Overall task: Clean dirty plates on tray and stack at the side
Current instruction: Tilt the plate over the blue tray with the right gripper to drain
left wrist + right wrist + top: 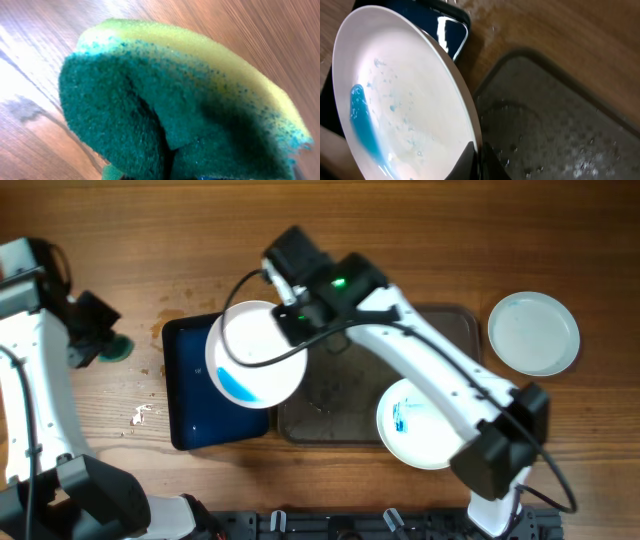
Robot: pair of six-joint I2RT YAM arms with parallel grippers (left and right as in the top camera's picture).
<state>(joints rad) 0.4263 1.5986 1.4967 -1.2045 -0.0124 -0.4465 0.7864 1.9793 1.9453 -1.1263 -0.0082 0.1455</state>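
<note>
One plate (255, 355) in outstretched right gripper (479, 162)

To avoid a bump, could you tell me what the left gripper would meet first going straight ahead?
Probably the wooden table: the left gripper holds a sponge, and only wood shows beyond it, though the distance is unclear.
</note>
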